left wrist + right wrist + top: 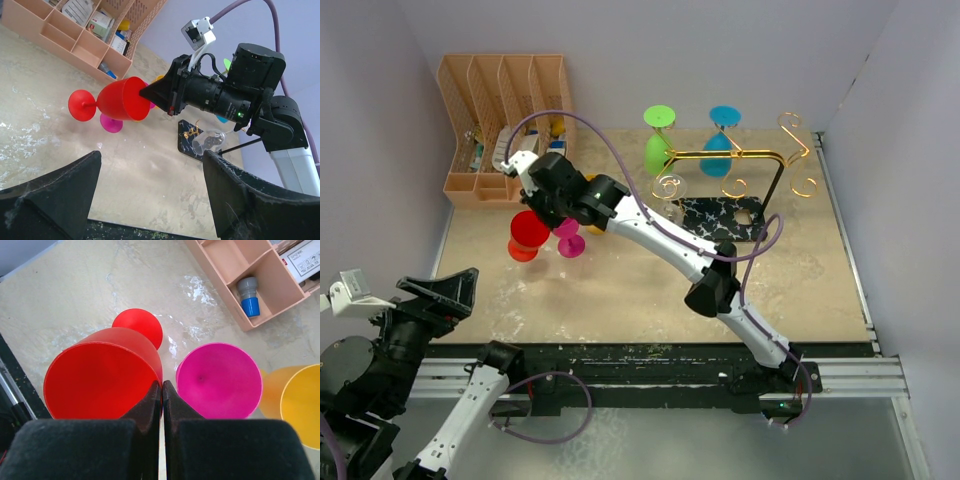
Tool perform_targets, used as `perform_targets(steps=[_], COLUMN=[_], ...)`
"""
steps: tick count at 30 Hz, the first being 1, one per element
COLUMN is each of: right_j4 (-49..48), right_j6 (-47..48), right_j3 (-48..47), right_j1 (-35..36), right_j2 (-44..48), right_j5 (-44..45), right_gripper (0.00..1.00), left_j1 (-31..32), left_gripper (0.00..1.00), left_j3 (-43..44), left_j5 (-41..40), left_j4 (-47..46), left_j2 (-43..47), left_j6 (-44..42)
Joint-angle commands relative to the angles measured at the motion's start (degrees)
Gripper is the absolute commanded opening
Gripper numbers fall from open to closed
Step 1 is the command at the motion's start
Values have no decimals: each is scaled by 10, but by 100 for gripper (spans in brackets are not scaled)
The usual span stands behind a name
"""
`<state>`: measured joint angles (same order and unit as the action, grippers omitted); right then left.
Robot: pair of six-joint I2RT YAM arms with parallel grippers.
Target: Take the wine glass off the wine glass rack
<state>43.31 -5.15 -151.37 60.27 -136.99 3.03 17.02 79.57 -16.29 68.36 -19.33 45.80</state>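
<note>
**Red glass in the right claw, away from the rack**

We start with the orange slotted organiser at the far left corner. Its compartments hold small packs and bottles; in the right wrist view we make out a blue bottle with a grey cap lying in one slot and a printed box in the next.

The wine glass rack stands at the far right on its marbled base. A green glass and a blue glass hang bowl-down from the rack's gold wire.

The red wine glass is well clear of the rack, near the organiser. The right claw is pinched tight on its rim and holds it upright, foot down. A pink glass stands just beside it, a yellow glass beyond that.

The left claw gapes wide, gripping nothing, at the near left edge.

The counter is beige and mottled; pale walls close it in.

We cannot tell whether the red foot touches the counter. A clear glass by the rack base is hard to make out.
</note>
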Motion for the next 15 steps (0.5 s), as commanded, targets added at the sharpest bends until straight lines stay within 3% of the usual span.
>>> perform_targets(steps=[1,15], right_j4=[-26,-35], right_j6=[16,39], right_j3=[-1,8], right_j1=[4,17], right_j2=[-13,-34], right_j5=[17,30], right_gripper=[0,2], left_j1=[2,3], left_gripper=[85,85], left_j3=[-5,-25], left_j5=[5,-1], left_j4=[-26,-35], left_j2=[-6,-4], left_j6=[-14,-14])
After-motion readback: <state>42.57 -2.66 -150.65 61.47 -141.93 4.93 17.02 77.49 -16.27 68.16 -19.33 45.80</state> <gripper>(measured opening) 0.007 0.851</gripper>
